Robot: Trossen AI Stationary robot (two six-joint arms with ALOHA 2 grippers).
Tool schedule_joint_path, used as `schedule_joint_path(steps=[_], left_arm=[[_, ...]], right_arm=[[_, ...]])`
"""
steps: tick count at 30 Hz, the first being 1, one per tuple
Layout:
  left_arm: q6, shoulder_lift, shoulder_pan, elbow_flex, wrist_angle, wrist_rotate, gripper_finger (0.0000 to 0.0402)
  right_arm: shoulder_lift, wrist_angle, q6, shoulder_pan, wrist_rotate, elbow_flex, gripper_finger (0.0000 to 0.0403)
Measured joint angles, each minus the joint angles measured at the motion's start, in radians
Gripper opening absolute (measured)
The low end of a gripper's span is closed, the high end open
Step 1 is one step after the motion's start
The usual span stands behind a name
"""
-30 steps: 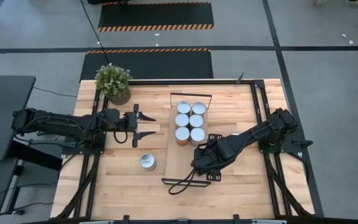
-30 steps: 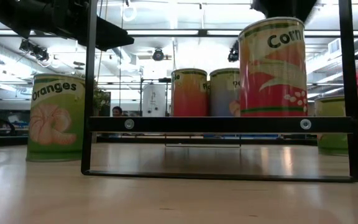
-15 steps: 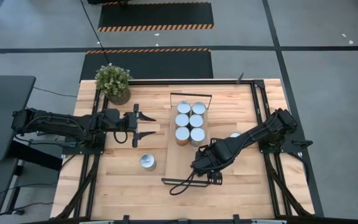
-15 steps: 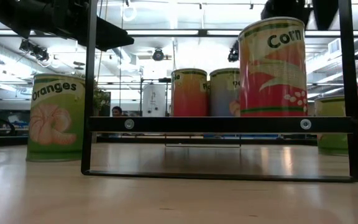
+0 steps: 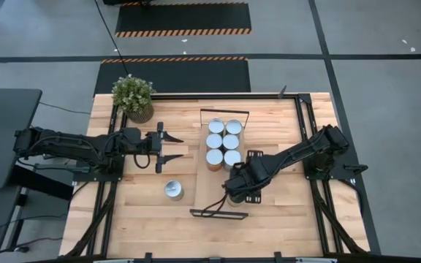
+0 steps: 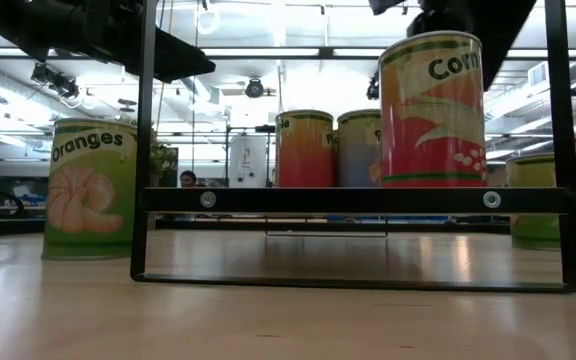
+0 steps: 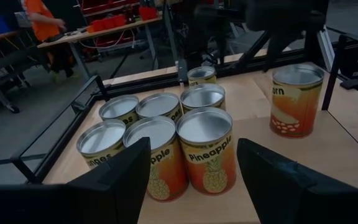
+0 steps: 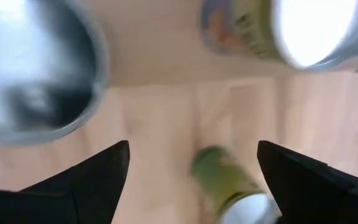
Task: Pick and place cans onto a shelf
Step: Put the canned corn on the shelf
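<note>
Light wood tabletop (image 5: 283,219) with a plant (image 5: 133,96) in 1 corner, grey taped floor (image 5: 386,44) beyond. The shelf (image 5: 212,191) holds 6 cans (image 5: 224,145) clustered at its far end. Right gripper (image 5: 234,191) hangs over the shelf, fingers spread, nothing between them; a Corn can (image 7: 296,99) stands below. Left gripper (image 5: 171,147) waits released beside the shelf, 1 Oranges can (image 5: 173,190) nearby.

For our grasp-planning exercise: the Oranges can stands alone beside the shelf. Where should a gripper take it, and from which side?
Probably across the curved sides of the Oranges can, coming down from above: it stands upright with nothing touching it, and the open left gripper hovers nearby.
</note>
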Motion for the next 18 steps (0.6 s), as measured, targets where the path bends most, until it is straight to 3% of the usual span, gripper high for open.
schedule_joint_path(steps=[7,18], left_arm=[[0.0,0.0,0.0,0.0,-0.001,0.0,0.0245],[-0.008,0.0,0.0,0.0,0.001,0.0,0.0245]], right_arm=[[-0.001,0.091,0.017,0.035,-0.137,0.0,0.0361],[-0.001,0.082,0.048,0.01,0.022,-0.021,0.0361]])
